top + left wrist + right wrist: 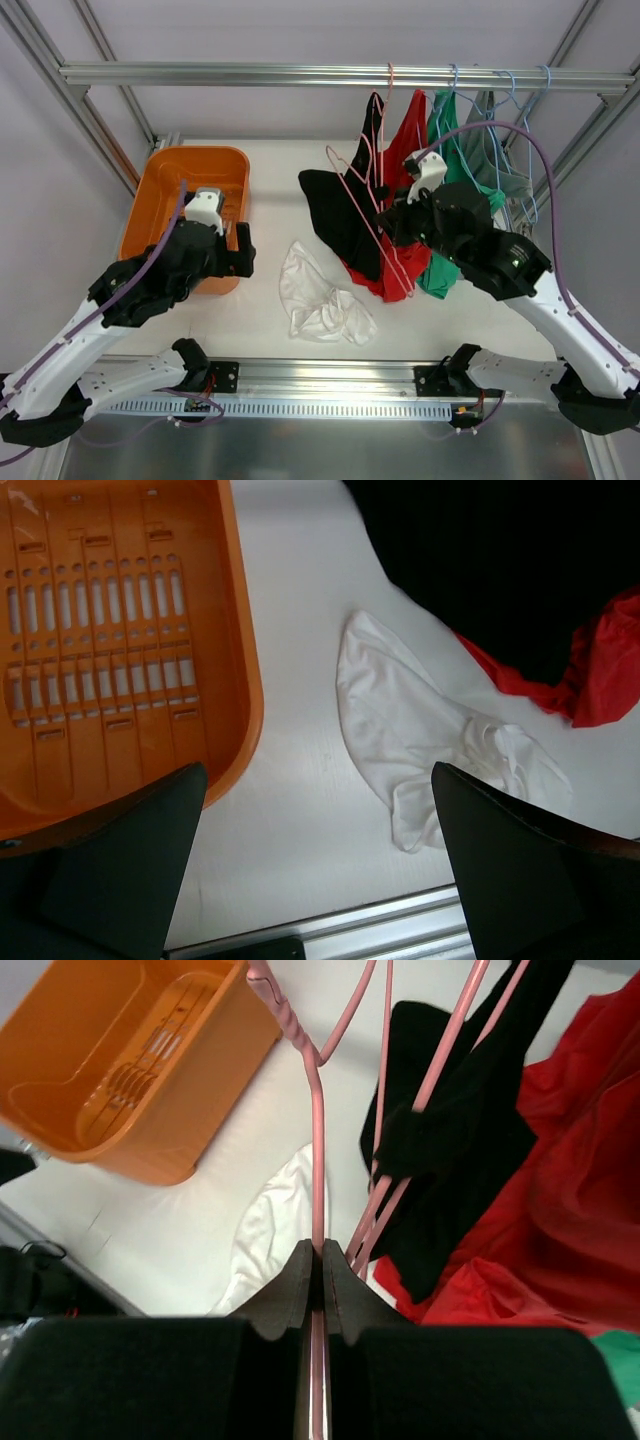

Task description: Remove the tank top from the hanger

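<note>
A white tank top (320, 295) lies crumpled on the white table, off any hanger; it also shows in the left wrist view as the white tank top (410, 720). My left gripper (243, 252) hovers beside the basket, left of that top. Its jaws stand wide open with nothing between them (318, 772). My right gripper (322, 1248) is shut on the thin wire of a pink hanger (317, 1160), whose hook end points toward the basket. In the top view the right gripper (395, 215) sits in front of the hanging clothes.
An orange basket (160, 190) stands at the back left. Black (340, 210), red (410, 140), green (445, 140) and grey (500, 160) tops hang on pink and blue hangers from the metal rail (300, 73). A metal frame rail runs along the near edge.
</note>
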Tool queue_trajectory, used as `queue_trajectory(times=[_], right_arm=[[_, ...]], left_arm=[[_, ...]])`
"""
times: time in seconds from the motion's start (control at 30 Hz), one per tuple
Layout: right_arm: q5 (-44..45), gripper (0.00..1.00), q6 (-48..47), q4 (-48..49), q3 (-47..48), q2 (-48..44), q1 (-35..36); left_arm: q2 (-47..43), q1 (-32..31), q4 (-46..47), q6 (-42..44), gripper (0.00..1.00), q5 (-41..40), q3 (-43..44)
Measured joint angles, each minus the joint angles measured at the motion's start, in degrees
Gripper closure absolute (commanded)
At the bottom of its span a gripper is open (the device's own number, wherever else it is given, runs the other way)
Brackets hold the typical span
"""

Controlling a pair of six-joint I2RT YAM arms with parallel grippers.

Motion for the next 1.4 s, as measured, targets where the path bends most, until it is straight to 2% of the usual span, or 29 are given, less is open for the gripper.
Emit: queue_trajectory(times=[0.13,0.3,0.5,0.83,1.07,1.1,1.17,1.2,1.23,1.4], right_arm=[[3.9,1.0,-2.1,-0.2,5.9,4.5,0.0],[6.7,1.0,-3.1,0.8,16.4,11.1,-1.0],[8.8,1.0,-1.5,2.8,25.5,20.0,-2.3],[9.7,1.0,4.2,4.9,30.8,30.3,-2.6],[10.4,0.99,7.1,5.8,29.9,32.9,-2.6],[10.4,0.97,7.3,6.0,29.5,32.9,-2.6],[10.3,0.83,7.7,6.7,28.6,32.7,-2.6],[10.3,0.72,7.9,7.0,28.2,32.5,-2.6],[9.9,0.53,8.2,7.4,27.8,32.3,-2.6],[8.0,0.5,7.9,7.8,26.0,30.1,-2.7]], left_arm=[[-4.5,0.0,-1.1,0.3,0.01,-1.3,-3.9],[-5.7,0.0,-1.6,0.2,0.01,-1.9,-10.6],[-5.3,0.0,-1.5,0.2,0.01,-1.9,-11.4],[-5.4,0.0,-1.1,0.3,0.01,-1.9,-11.6],[-5.9,0.0,-1.0,0.3,0.01,-1.8,-12.1],[-6.1,0.0,-1.0,0.3,0.01,-1.8,-12.2],[-6.3,0.0,-1.0,0.5,0.01,-1.8,-12.2],[-6.4,0.0,-0.9,0.5,0.01,-1.8,-12.2],[-6.4,0.0,-0.9,0.6,0.01,-1.8,-12.2],[-6.4,0.0,-0.6,0.7,0.01,-1.8,-12.2]])
